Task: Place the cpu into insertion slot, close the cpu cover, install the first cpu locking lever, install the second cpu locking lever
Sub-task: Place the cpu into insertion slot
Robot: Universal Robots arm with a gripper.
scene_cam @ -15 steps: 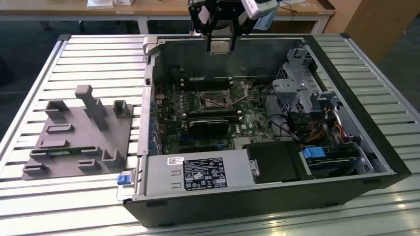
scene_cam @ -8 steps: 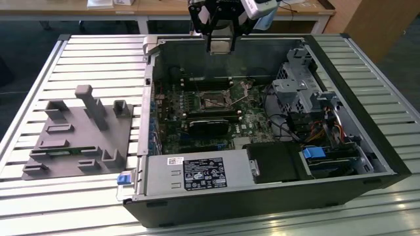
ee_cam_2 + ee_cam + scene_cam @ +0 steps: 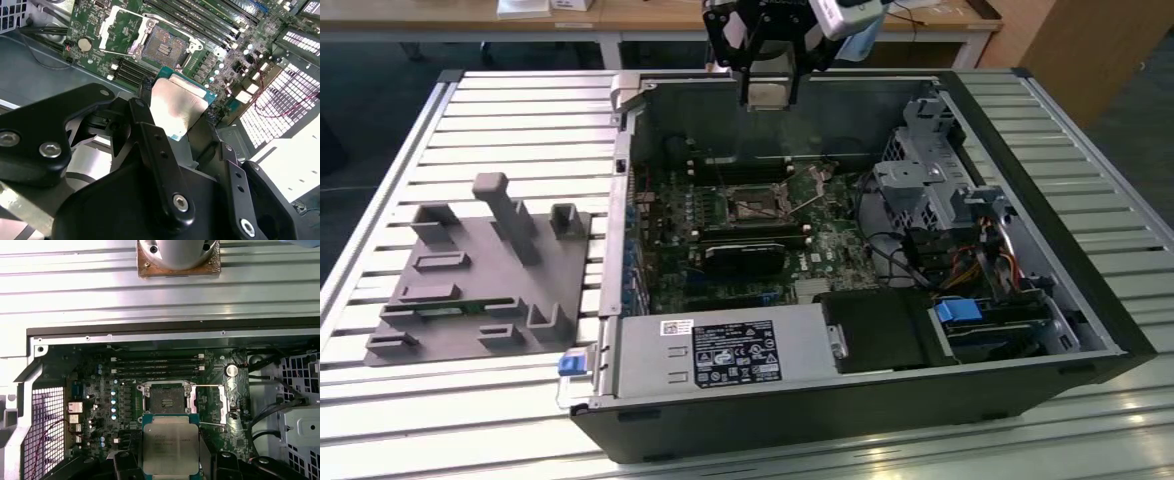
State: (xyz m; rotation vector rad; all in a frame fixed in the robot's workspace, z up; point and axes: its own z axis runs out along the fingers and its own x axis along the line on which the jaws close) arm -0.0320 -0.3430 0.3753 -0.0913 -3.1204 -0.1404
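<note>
1. Above the far wall of the open computer case (image 3: pixel 854 410), in the exterior view, the gripper (image 3: pixel 770 100) is seen hanging clear of the board. The insertion slot (image 3: pixel 754 208) is set in the green motherboard below it, with a black heatsink block (image 3: pixel 747 258) just beside. Open room is found over the slot. The exterior view's right is crowded by a drive cage (image 3: pixel 921 170). A grey fixture tray (image 3: pixel 480 270) is laid on the slatted table (image 3: pixel 520 110) at the exterior view's left. A printed label (image 3: pixel 734 352) is carried by the power supply, but its writing cannot be made out.
2. In the second wrist view, the cpu (image 3: pixel 177 107) is clamped by opposite edges between the black fingers (image 3: pixel 150 145), with its silver top shown. The insertion slot (image 3: pixel 162 45) is seen beyond and well apart, its dark centre uncovered. The cpu cover (image 3: pixel 106 31) is swung open beside it, and a coin battery (image 3: pixel 85 44) sits near the cover. The space between chip and socket is open.
3. In the first wrist view, the cpu (image 3: pixel 170 447) is held level short of the insertion slot (image 3: pixel 167 401). The cpu cover (image 3: pixel 223 405) is laid back flat alongside. Memory slots (image 3: pixel 157 365) are ranged beyond the socket, and black cables (image 3: pixel 270 405) are looped past the cover. Faint print is borne on the chip's lid but cannot be read.
</note>
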